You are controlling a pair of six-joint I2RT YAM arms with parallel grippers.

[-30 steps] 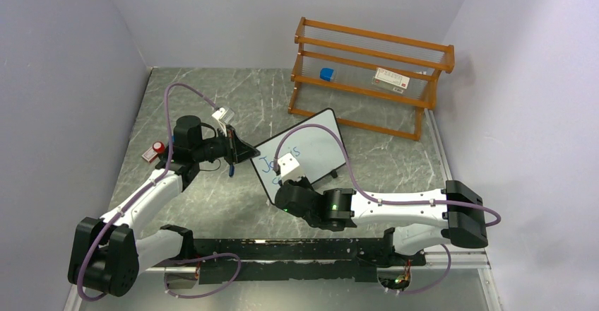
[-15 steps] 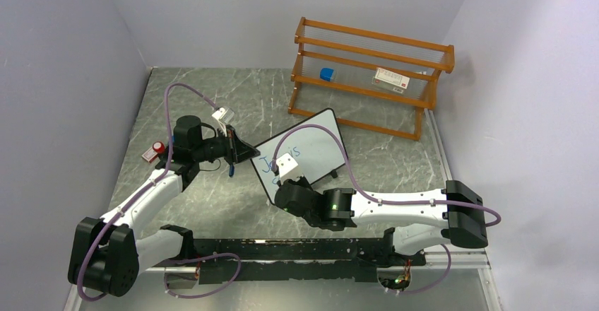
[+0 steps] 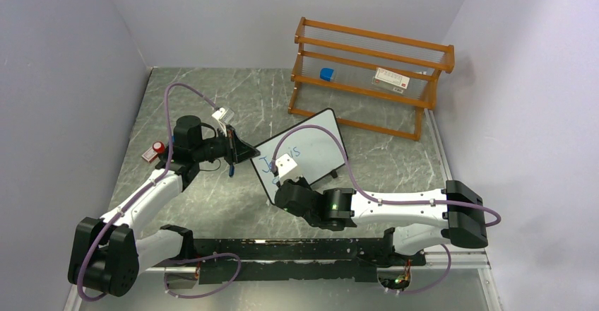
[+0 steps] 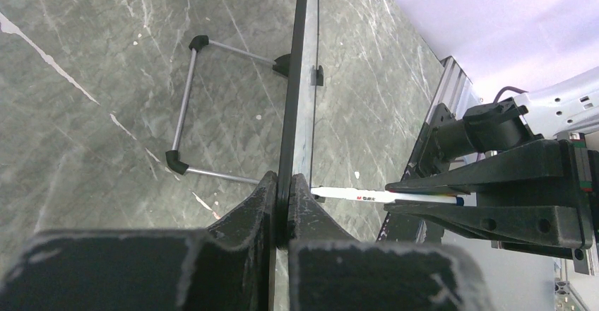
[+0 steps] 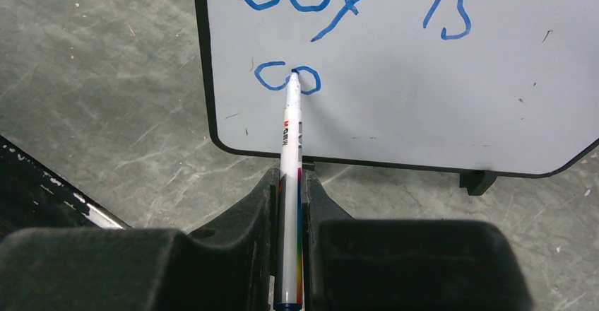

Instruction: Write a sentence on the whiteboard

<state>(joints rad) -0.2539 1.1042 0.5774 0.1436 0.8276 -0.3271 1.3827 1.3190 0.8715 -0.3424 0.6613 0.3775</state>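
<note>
The whiteboard (image 3: 311, 148) stands tilted on its feet mid-table. Blue writing on it reads "Joy is" (image 5: 350, 10) with "co" (image 5: 258, 78) begun on a second line. My left gripper (image 3: 253, 153) is shut on the board's left black frame edge, which shows edge-on in the left wrist view (image 4: 293, 113) between the fingers (image 4: 258, 205). My right gripper (image 5: 289, 191) is shut on a white marker (image 5: 288, 148). The marker's blue tip touches the board at the "o" of "co". The marker also shows in the left wrist view (image 4: 353, 195).
An orange wooden rack (image 3: 367, 78) stands behind the board and holds a blue object (image 3: 326, 74) and a white box (image 3: 392, 78). A red-capped item (image 3: 154, 150) lies at the left. A small blue piece (image 3: 231, 171) lies under the left wrist. The board's wire stand (image 4: 184, 106) rests behind it.
The right wrist has shifted very slightly along the board with the marker. The left arm and the board have not moved.
</note>
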